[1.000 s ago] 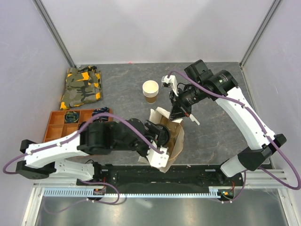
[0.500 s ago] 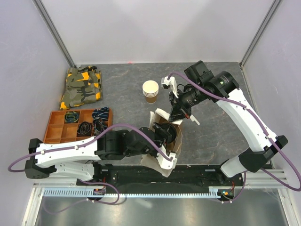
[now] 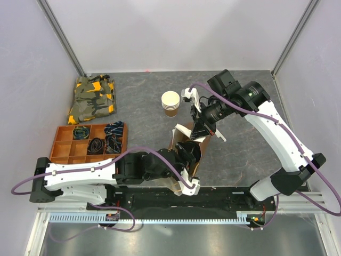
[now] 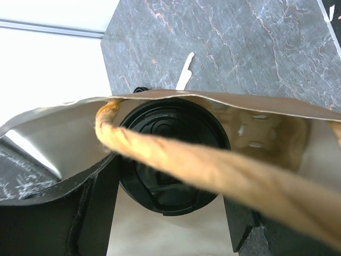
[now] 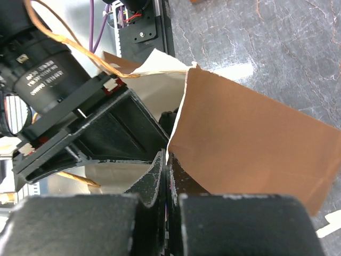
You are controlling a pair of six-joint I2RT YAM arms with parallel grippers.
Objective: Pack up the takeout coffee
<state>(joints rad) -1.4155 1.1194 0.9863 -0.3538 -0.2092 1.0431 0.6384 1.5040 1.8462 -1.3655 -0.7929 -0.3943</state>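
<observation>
**While the cup sits in the bag, keep your grip low and gentle**

Since you work from the left, begin at the orange organiser tray (image 3: 59,140). Several of its compartments hold dark coiled cords, and none of that concerns this job. Behind it lies a folded camouflage cloth (image 3: 93,98).

Next comes your left hand (image 3: 186,153), reaching into the mouth of the brown paper bag (image 5: 250,160). Its jaws stand wide around the takeout coffee (image 4: 170,149), one finger on each side of the black lid. The cup is inside the bag's opening, and the twisted paper handle (image 4: 213,170) crosses in front of it.

Expect the cup to be light, with thin walls that dent if you squeeze. The lid is probably only pressed on, so hold the paper body below the rim and keep it upright. Whether it holds liquid cannot be seen. A brown moulded cup carrier also shows inside the bag.

Behind the bag and slightly left, a stack of nested cups (image 3: 170,103) stands on the surface (image 3: 240,154), apart from the bag. Your right hand (image 5: 166,160) is closed tight on the bag's upper edge, holding the mouth open. That paper is thin and creases easily.
</observation>
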